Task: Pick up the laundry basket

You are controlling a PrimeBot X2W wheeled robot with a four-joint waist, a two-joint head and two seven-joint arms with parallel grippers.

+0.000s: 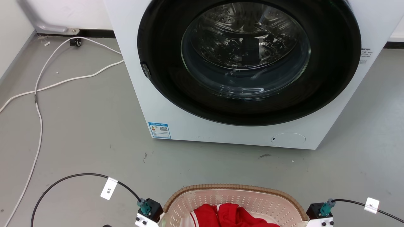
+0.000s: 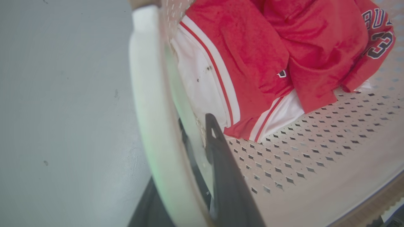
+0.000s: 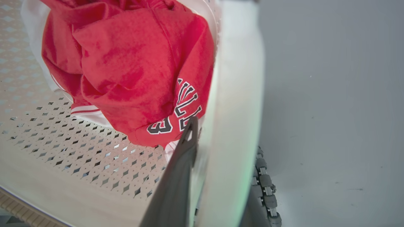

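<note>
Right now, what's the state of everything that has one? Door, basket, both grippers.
washing machine door: shut.
laundry basket: upright, holding red and white clothes.
left gripper: shut on the laundry basket's side, one finger inside, one outside.
right gripper: shut on the opposite side, one finger inside, one outside.

"ULL", "3" on red jersey (image 3: 135, 72)
</note>
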